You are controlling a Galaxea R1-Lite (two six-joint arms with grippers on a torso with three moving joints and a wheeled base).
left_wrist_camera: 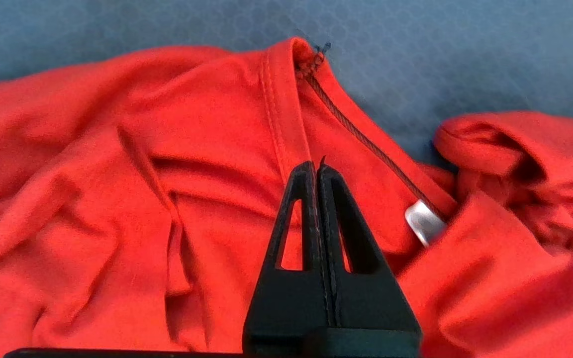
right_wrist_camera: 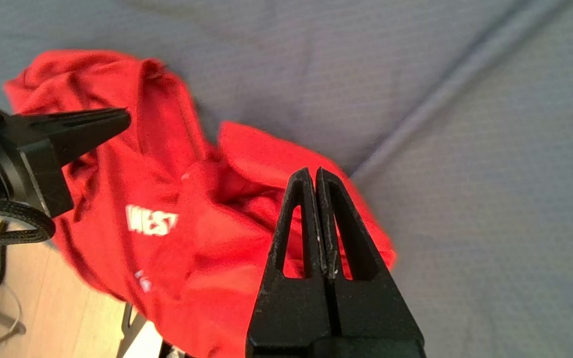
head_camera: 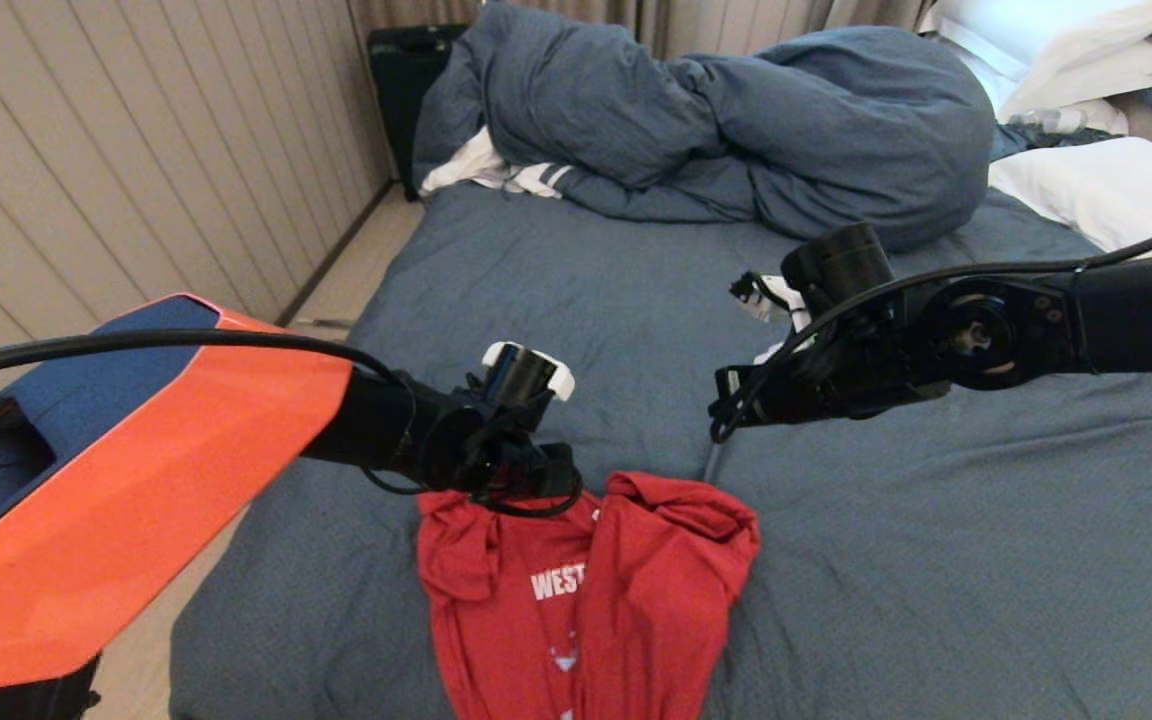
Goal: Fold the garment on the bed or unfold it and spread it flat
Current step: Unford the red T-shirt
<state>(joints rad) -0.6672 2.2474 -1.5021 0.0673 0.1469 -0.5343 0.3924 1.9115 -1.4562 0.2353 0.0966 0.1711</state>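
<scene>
The red T-shirt garment [head_camera: 586, 590] lies crumpled at the near edge of the bed [head_camera: 936, 520], its white "WEST" text facing up and its lower part running out of view. My left gripper [left_wrist_camera: 316, 166] is shut with nothing in it, hovering just over the collar seam [left_wrist_camera: 279, 99]. A thin cord with a silver tag [left_wrist_camera: 423, 223] runs along the neckline. My right gripper [right_wrist_camera: 314, 171] is also shut and empty, above the bunched right side of the garment [right_wrist_camera: 246, 164]. In the head view the left gripper [head_camera: 536, 488] sits over the shirt's top left, the right gripper [head_camera: 726, 405] up and right of it.
A bulky blue-grey duvet [head_camera: 736, 110] is heaped at the far end with a white striped cloth [head_camera: 496, 170] beside it. White pillows [head_camera: 1106, 190] lie at the far right. The floor [head_camera: 356, 280] and a panelled wall run along the bed's left side.
</scene>
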